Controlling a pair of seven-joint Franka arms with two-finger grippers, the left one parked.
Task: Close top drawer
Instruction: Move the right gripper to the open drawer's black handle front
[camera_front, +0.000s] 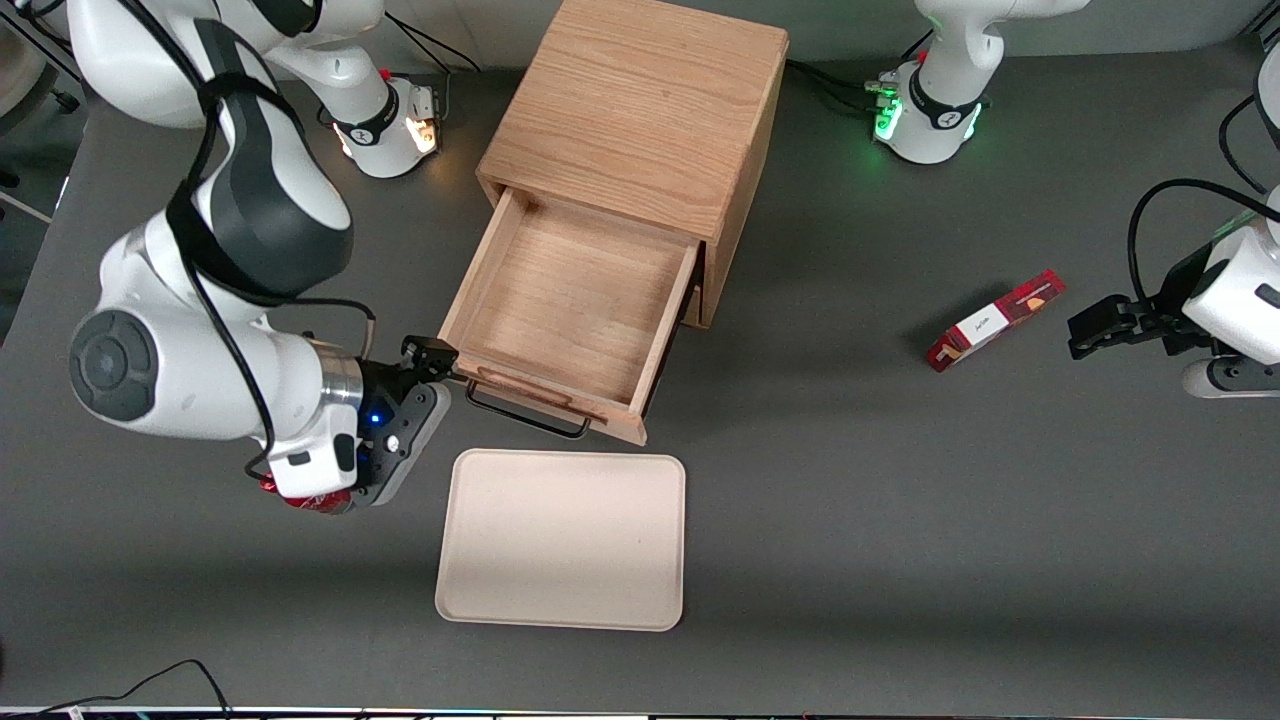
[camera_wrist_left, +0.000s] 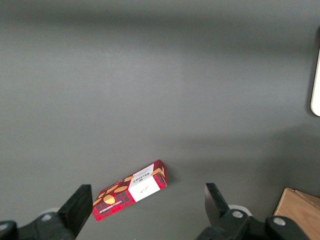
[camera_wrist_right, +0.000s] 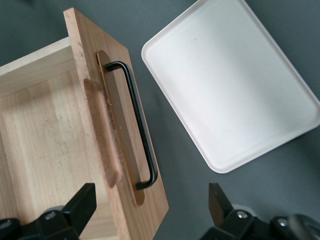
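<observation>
The top drawer of the light-oak cabinet is pulled far out and its box is empty. Its black wire handle faces the front camera. My right gripper is open and holds nothing. It is at the end of the drawer's front panel that lies toward the working arm. In the right wrist view the open gripper straddles that end of the front panel. One finger is over the drawer's inside, the other finger is over the table. The handle is just ahead of them. The lower drawer is hidden.
A cream tray lies on the grey table just nearer the front camera than the drawer; it also shows in the right wrist view. A red snack box lies toward the parked arm's end, also seen from the left wrist.
</observation>
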